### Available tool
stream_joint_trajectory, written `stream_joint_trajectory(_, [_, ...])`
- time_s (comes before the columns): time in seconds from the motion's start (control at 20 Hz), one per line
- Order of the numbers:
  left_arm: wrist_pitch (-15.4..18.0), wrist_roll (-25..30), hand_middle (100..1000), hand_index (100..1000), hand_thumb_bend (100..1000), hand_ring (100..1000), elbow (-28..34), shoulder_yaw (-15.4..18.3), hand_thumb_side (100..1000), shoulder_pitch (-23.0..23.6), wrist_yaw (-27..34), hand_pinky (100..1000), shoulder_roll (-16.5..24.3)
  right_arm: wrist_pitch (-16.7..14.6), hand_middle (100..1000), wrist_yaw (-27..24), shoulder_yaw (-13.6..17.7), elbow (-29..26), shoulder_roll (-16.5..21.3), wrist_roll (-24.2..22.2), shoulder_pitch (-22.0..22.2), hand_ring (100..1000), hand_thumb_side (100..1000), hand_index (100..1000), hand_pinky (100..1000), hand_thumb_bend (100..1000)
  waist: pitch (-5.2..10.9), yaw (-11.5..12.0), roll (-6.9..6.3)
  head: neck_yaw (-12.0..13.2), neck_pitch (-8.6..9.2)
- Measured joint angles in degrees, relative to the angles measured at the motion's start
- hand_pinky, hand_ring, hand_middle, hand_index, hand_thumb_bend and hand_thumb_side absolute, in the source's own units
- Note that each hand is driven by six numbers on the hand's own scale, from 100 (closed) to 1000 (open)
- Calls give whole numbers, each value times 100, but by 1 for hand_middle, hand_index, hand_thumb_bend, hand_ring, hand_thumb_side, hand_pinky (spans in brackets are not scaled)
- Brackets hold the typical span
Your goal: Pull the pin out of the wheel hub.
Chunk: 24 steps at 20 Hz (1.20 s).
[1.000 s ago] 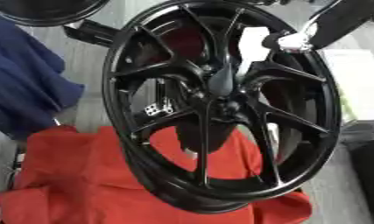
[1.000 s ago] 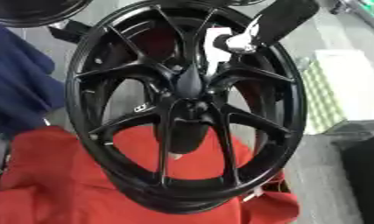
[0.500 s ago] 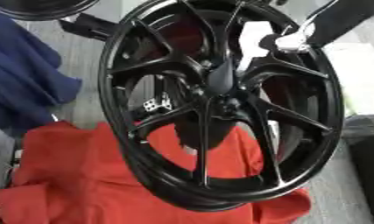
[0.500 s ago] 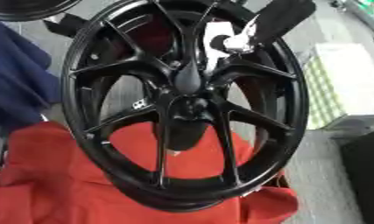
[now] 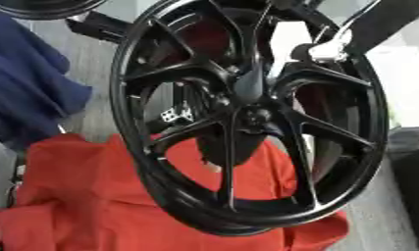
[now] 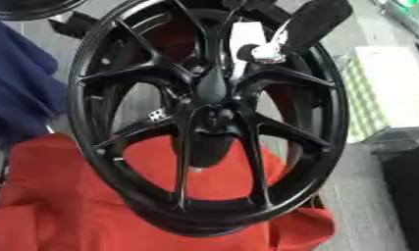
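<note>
The black wheel (image 5: pixel 247 117) fills both views, standing tilted on a red cloth (image 5: pixel 84 196), with a blue cloth (image 5: pixel 28 93) to its left and a pale box (image 6: pixel 388 93) to its right. Set against the pictures from 1 s and 0.5 s ago, the whole scene sits a little differently in each, which reads as the head tilting rather than the wheel moving. The right arm (image 6: pixel 311 19) comes in from the upper right as before, and its silver wrist joint (image 6: pixel 262 53) still lies over the upper spokes, just above the hub (image 6: pixel 214 115). From beside the joint a white shape, probably the right hand (image 6: pixel 214 86), runs down to the hub, much as it did 1 s ago. My judgement is that the pull has barely begun, if at all: the arm has not drawn back from the wheel. The pin cannot be told apart from the black hub and spokes; it should sit at the hub centre, under or beside that hand. Whether the fingers are spread, pressed together or pinching anything cannot be told. The left hand shows in neither view. A small white mark (image 5: pixel 174 115) shows through the spokes, unreadable.
</note>
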State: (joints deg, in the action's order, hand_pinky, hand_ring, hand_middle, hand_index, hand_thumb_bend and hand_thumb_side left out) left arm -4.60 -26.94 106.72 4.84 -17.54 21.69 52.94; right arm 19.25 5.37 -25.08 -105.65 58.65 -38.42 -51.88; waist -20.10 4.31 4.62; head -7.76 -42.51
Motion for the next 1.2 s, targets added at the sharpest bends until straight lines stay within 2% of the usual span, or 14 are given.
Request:
stream_joint_trajectory(0.7, [8,9,808,855,590,756,0,0,701,1,0,749,-52,-101,853,181,-37,339,-116,-3,-1,896,259,895,868,363,-53,31,-6,-44,148])
stream_joint_trajectory(1.2, [8,11,809,856,584,756,0,1,703,2,0,751,-56,-182,806,256,-70,532,-196,-20,-4,889,241,869,866,360,-106,59,-6,-52,185])
